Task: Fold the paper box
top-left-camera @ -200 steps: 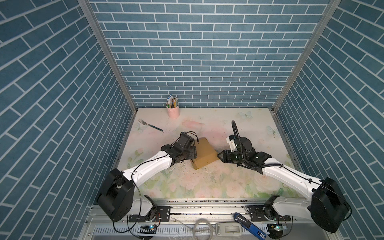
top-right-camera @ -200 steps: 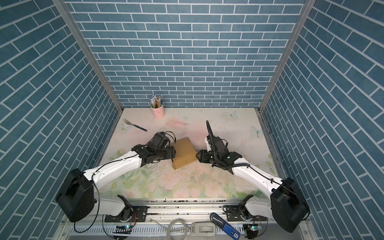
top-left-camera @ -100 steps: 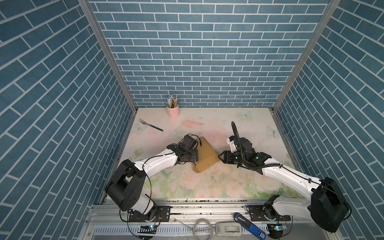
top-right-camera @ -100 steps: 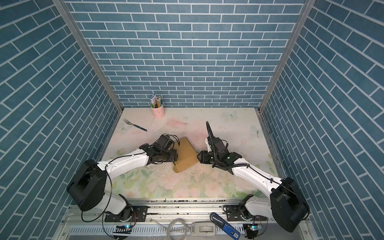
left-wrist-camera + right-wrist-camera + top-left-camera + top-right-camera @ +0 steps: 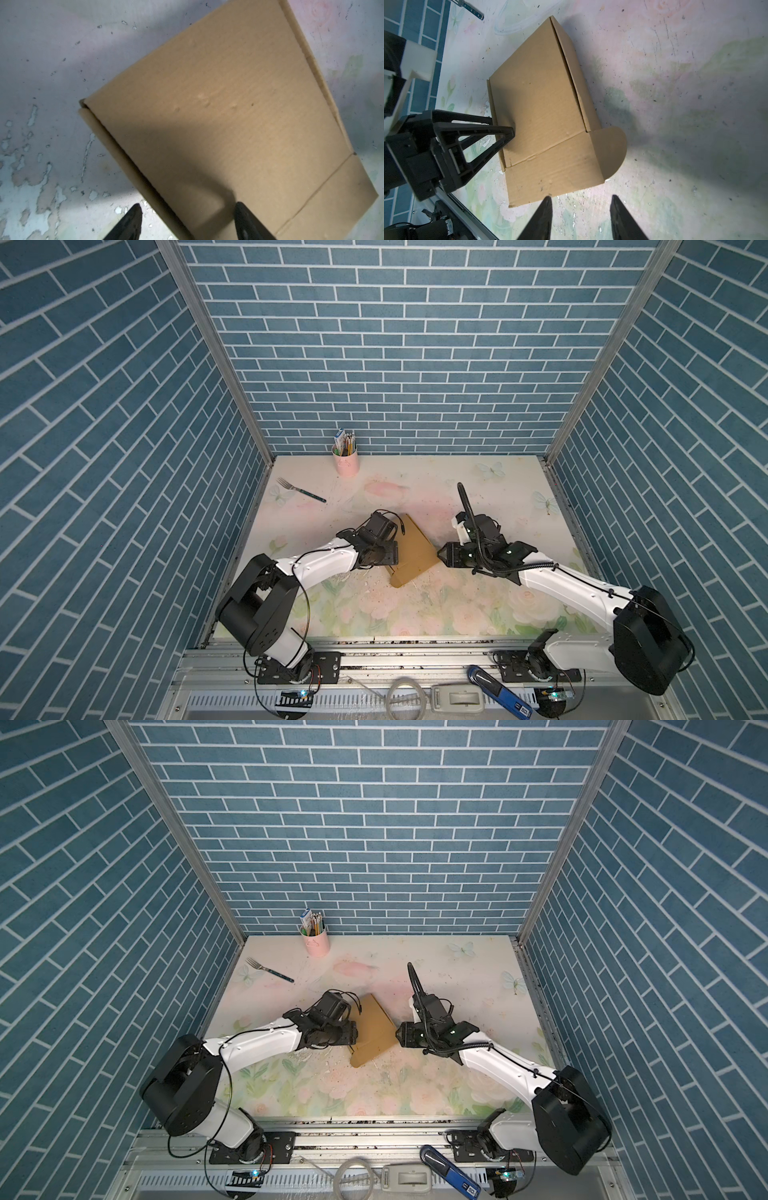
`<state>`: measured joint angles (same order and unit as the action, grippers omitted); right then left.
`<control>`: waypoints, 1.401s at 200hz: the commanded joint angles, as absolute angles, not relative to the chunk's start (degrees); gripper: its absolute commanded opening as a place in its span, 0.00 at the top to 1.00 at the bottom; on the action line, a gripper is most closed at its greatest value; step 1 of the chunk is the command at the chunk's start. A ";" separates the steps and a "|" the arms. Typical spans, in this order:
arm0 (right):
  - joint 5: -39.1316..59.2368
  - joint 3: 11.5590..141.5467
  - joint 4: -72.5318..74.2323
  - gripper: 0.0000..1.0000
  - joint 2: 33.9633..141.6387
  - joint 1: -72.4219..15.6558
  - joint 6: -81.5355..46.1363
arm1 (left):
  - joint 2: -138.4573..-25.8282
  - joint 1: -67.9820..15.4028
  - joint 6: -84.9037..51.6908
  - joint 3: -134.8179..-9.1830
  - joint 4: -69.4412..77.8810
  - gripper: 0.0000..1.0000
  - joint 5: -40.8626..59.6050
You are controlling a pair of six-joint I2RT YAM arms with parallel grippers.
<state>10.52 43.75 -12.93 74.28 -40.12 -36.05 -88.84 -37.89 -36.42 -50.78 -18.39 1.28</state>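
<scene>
Paper box (image 5: 413, 549) is sitting centrally between your arms. Left gripper (image 5: 188, 216) is straddling its side edge, fingers spread. Right gripper (image 5: 581, 197) is hovering spread, empty, near the front flap (image 5: 554, 172). Rounded tab (image 5: 610, 151) is sticking out: pushing now risks crumpling it or skidding the box.

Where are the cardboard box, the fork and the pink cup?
paper box (image 5: 413, 551): in a top view, top panel.
fork (image 5: 303, 491): in a top view, mid-shaft.
pink cup (image 5: 345, 464): in a top view, side wall.
</scene>
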 commanded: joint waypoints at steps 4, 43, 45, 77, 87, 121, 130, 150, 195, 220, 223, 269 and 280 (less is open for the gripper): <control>9.49 46.01 -14.09 0.54 75.48 -40.25 -33.75 | -90.75 -38.14 -35.32 -49.12 -20.82 0.28 1.54; 8.73 47.39 -14.37 0.54 77.55 -40.17 -32.72 | -91.79 -37.97 -34.87 -48.71 -20.13 0.29 2.16; 8.71 47.51 -14.40 0.54 77.66 -40.21 -32.63 | -91.85 -37.99 -34.86 -48.70 -20.08 0.29 2.19; 10.09 49.12 -14.38 0.55 79.74 -40.08 -32.34 | -92.21 -37.79 -34.62 -48.26 -19.58 0.29 2.98; 11.08 48.98 -13.69 0.56 80.06 -40.12 -32.19 | -92.08 -37.71 -34.59 -48.10 -19.34 0.29 3.20; 15.33 44.43 -6.54 0.58 77.24 -41.15 -31.56 | -91.49 -37.62 -34.38 -48.24 -19.42 0.29 3.60; 15.30 43.18 -4.80 0.59 76.23 -41.93 -31.23 | -91.29 -37.60 -34.37 -48.28 -19.36 0.29 3.90; 14.19 40.12 -0.54 0.62 74.95 -43.87 -30.78 | -90.71 -37.62 -34.28 -48.38 -19.51 0.29 4.45; 8.02 34.41 5.89 0.65 70.86 -51.47 -32.43 | -89.47 -37.64 -33.36 -48.62 -20.13 0.29 5.01; 0.52 30.28 11.27 0.66 68.72 -57.82 -33.56 | -89.21 -37.62 -33.27 -47.90 -19.24 0.29 5.13; -0.53 29.63 12.75 0.65 68.53 -58.42 -33.77 | -89.21 -37.62 -33.23 -47.82 -19.17 0.29 5.22; -16.59 22.45 31.45 0.67 72.99 -70.87 -33.83 | -89.78 -37.62 -32.92 -46.82 -17.19 0.29 7.17; -19.80 22.06 35.04 0.67 75.76 -73.27 -32.96 | -89.65 -37.62 -32.57 -46.60 -17.09 0.29 7.46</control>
<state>-8.38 23.38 22.00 71.59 -69.36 -33.19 -89.03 -37.45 -34.35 -48.84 -13.76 6.07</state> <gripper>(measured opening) 0.334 0.713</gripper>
